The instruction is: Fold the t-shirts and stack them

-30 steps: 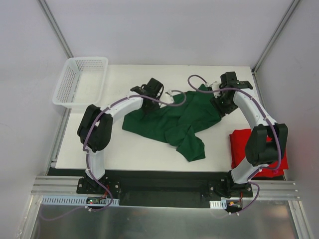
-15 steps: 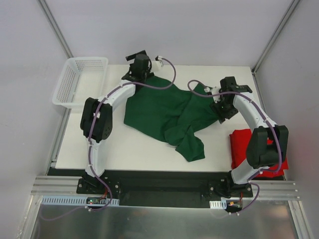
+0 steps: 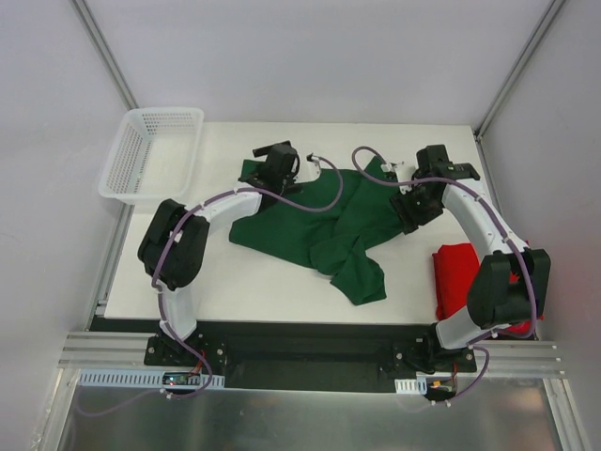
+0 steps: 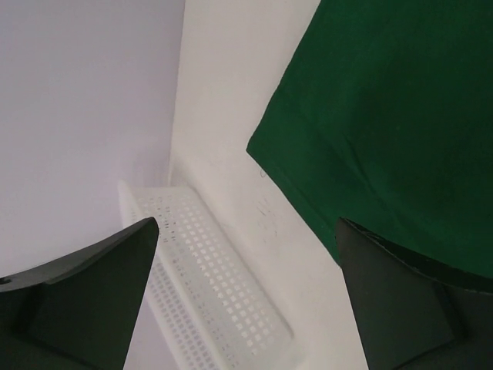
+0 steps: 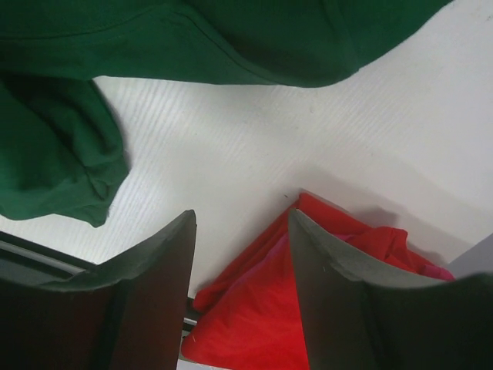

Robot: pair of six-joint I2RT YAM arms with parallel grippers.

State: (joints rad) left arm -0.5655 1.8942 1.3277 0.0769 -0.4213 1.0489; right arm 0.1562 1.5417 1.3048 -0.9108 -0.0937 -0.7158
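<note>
The dark green t-shirt [image 3: 315, 221] lies rumpled and partly spread in the middle of the white table, one sleeve trailing toward the near edge. My left gripper [image 3: 276, 163] hovers over its far left corner. In the left wrist view this gripper [image 4: 246, 225] is wide open and holds nothing, with the green t-shirt [image 4: 385, 116] at upper right. The red t-shirt [image 3: 456, 278] lies bunched at the table's right edge. My right gripper [image 3: 411, 207] is above the green shirt's right side. It [image 5: 243, 217] is open and empty, over bare table between the green t-shirt [image 5: 192, 38] and the red t-shirt [image 5: 262, 308].
A white mesh basket [image 3: 150, 150] stands at the table's far left corner, and its wall [image 4: 216, 285] shows below my left fingers. Bare table [image 3: 197, 272] lies near left of the green shirt. Grey walls and metal frame posts close in both sides.
My left gripper carried the green shirt's left corner toward the far edge, opened and let it go, then drew back. That side now lies flatter. My right gripper opened slightly wider.
</note>
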